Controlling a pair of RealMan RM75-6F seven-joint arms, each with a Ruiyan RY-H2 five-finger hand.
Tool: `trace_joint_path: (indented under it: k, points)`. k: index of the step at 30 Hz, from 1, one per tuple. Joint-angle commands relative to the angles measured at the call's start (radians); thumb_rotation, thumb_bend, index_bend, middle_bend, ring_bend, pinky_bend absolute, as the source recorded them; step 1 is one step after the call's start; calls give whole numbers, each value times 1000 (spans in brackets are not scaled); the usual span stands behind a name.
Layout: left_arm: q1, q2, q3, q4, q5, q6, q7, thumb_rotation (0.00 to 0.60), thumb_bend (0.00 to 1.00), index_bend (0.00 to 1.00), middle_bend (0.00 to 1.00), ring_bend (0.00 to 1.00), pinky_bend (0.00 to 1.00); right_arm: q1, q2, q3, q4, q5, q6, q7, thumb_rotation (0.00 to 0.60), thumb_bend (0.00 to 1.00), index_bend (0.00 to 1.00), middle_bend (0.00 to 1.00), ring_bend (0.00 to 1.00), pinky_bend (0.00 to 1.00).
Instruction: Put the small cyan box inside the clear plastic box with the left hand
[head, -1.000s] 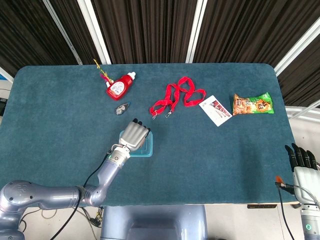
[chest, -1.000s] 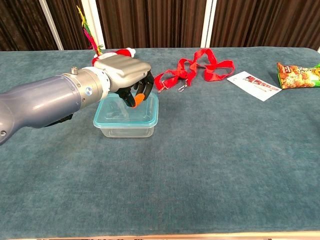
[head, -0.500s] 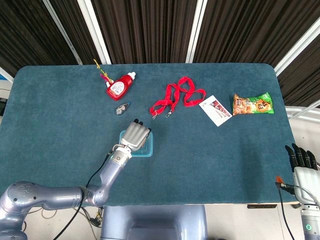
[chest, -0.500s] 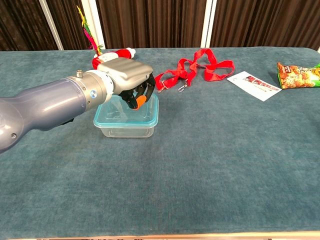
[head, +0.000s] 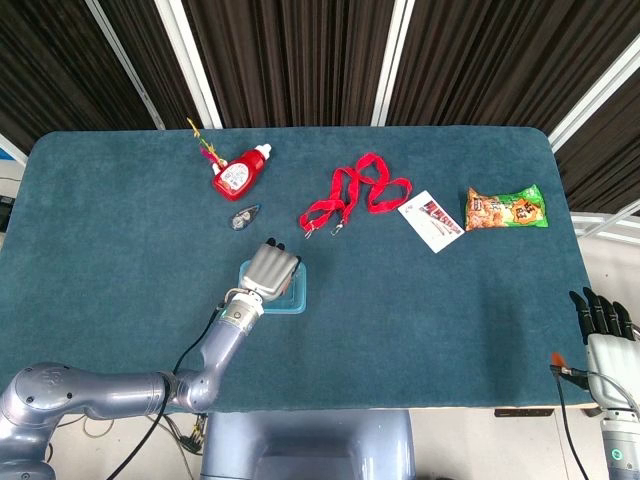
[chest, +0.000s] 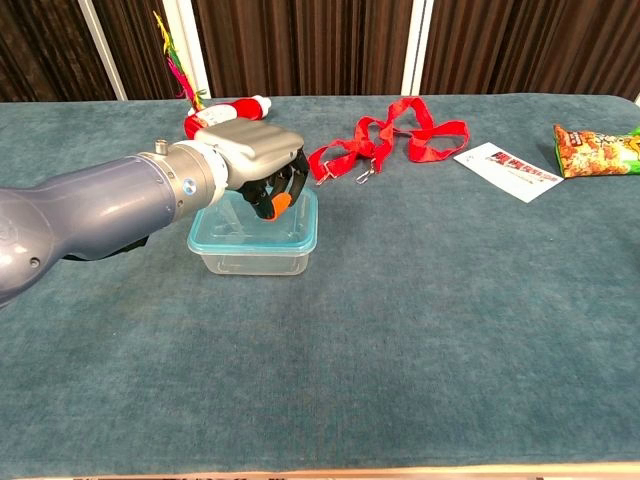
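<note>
The clear plastic box (chest: 262, 250) with a cyan rim (head: 297, 301) stands on the teal table, left of centre. My left hand (chest: 252, 150) hovers over its open top, knuckles up, fingers curled down toward the inside, an orange fingertip (chest: 283, 204) showing. From above, the left hand (head: 269, 269) covers most of the box. The small cyan box is not plainly visible; the palm hides whatever lies under it or in it. My right hand (head: 604, 327) hangs off the table's front right corner, fingers straight and apart, holding nothing.
At the back left lie a red bottle (head: 239, 174) and a small dark object (head: 244, 215). A red lanyard (head: 352, 196) lies behind the box, a white card (head: 431, 221) and a snack packet (head: 505, 209) to the right.
My left hand has sunk slightly toward the clear box. The right hand has not moved.
</note>
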Motion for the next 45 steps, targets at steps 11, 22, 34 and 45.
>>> trace_joint_path:
  k: [11, 22, 34, 45]
  points:
    - [-3, -14, 2, 15, -7, -9, 7, 600, 544, 491, 506, 343, 272, 0, 1, 0, -1, 0, -1, 1, 600, 307, 40, 45, 38, 0]
    - [-4, 6, -3, -27, 16, 30, 31, 600, 542, 488, 503, 343, 269, 0, 0, 1, -1, 0, 1, -1, 600, 307, 40, 44, 37, 0]
    - [22, 159, 31, -233, 173, 85, 30, 600, 540, 507, 505, 336, 263, 1, -1, 1, -2, 3, 0, -8, 600, 308, 40, 44, 37, 0]
    - [83, 259, 184, -210, 504, 89, -92, 600, 541, 559, 523, 336, 263, 1, -2, 1, -6, 9, -3, -14, 600, 308, 40, 44, 37, 0]
